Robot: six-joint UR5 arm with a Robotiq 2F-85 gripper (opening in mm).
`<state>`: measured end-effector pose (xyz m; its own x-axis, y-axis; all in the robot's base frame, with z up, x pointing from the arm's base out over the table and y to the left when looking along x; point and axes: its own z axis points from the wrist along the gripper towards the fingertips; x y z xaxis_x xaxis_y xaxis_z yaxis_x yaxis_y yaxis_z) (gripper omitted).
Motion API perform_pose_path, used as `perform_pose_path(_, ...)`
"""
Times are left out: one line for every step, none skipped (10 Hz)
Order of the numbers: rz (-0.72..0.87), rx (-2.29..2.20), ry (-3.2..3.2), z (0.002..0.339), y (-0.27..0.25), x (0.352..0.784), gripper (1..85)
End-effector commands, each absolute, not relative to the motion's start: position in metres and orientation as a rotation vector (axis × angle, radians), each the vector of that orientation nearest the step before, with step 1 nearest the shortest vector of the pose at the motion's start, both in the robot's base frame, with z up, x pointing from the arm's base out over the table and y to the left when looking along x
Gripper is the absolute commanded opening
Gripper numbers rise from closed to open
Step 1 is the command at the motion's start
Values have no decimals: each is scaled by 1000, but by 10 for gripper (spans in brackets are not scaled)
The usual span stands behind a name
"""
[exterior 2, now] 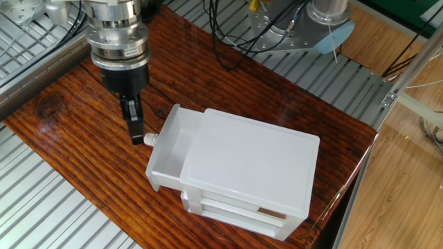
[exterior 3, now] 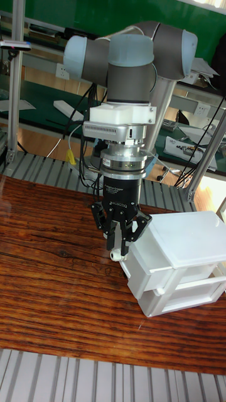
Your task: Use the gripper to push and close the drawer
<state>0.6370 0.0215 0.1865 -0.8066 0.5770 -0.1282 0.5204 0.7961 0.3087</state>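
Observation:
The drawer [exterior 2: 168, 153], a shallow white tray at the top of the white cabinet [exterior 2: 252, 162], stands pulled out toward the left. Its small round knob [exterior 2: 149, 139] points left. My gripper [exterior 2: 134, 133] hangs upright under the ribbed silver-and-black wrist [exterior 2: 119, 38], just left of the knob, with its tips at knob height. I cannot tell whether they touch it. In the tall fixed view the black fingers of the gripper [exterior 3: 120, 246] stand partly open, right above the knob [exterior 3: 114, 255] in front of the drawer [exterior 3: 139, 260].
One lower white drawer sits closed in the cabinet. It stands on a dark wooden board [exterior 2: 76, 131] ringed by ribbed metal table surface [exterior 2: 41, 207]. The robot base with black cables [exterior 2: 291, 28] lies behind, and a metal frame post [exterior 2: 408, 76] at the right.

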Motion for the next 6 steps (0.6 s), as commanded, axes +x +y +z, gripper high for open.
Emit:
perform_pose_path(393, 843, 2784, 186, 20, 627, 363)
perform_pose_path(394, 842, 2779, 185, 22, 627, 363)
perform_pose_path(417, 835, 2780, 182, 29, 626, 363)
perform_pose_path(430, 813, 2784, 180, 32, 625, 367)
perform_pose_path(421, 777, 2775, 178, 30, 626, 390)
perform_pose_path(421, 759, 2760, 177, 29, 628, 437)
